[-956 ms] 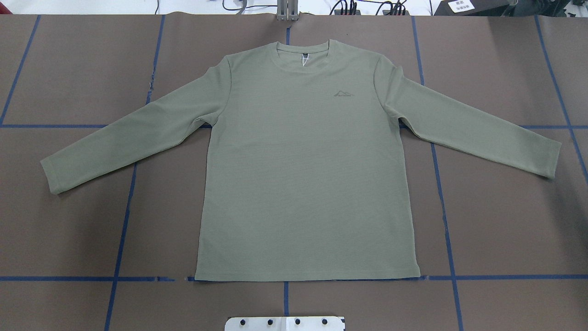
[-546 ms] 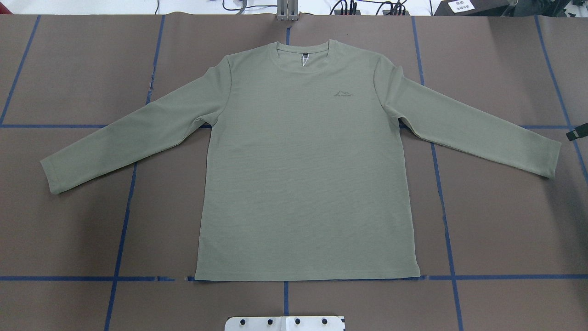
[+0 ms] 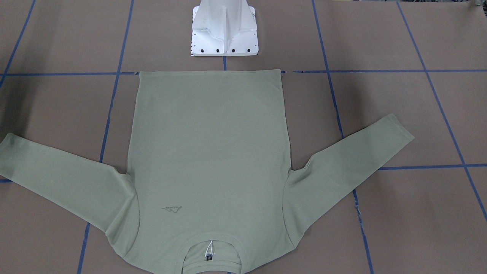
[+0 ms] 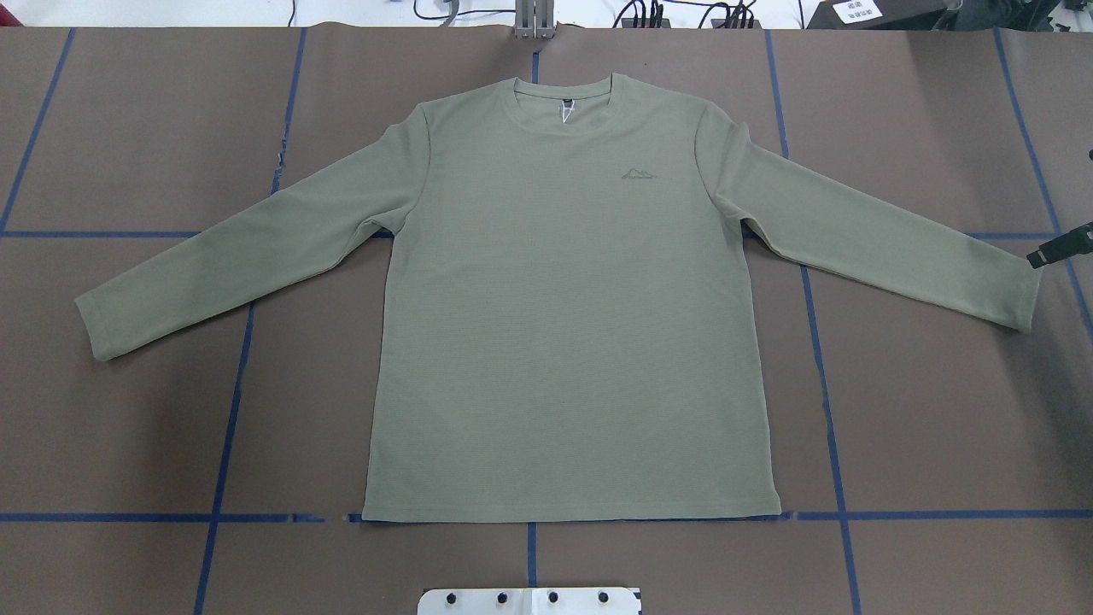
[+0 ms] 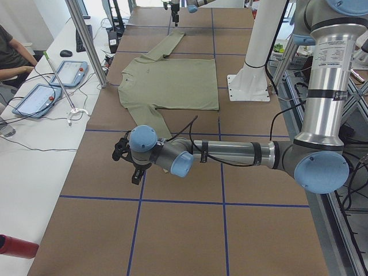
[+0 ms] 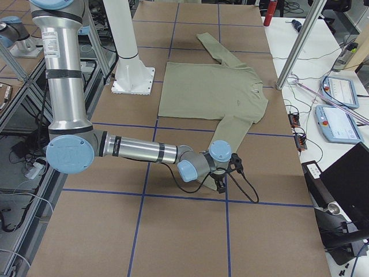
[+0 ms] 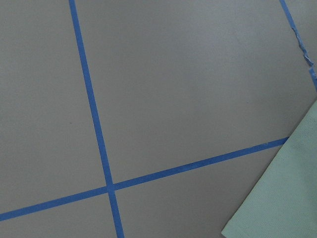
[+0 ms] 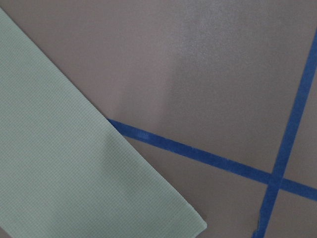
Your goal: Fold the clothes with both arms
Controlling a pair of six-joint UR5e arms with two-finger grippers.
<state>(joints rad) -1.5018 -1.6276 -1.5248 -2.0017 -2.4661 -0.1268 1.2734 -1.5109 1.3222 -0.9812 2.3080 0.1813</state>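
The sage-green long-sleeved shirt lies flat and face up on the brown table, collar at the far side and both sleeves spread out. It also shows in the front view. My right gripper shows only as a black tip at the overhead view's right edge, just beyond the right sleeve cuff. In the right side view it hovers low by that cuff. My left gripper is raised well above bare table, outside the overhead view. Both grippers are open. The wrist views show the cuffs but no fingers.
The white pedestal base stands just behind the shirt's hem. Blue tape lines grid the table. Along the operators' side are a metal post, tablets and a red cylinder.
The black tip of my right gripper has come into the overhead view at its right edge and moved left toward the right sleeve cuff. The shirt has not moved.
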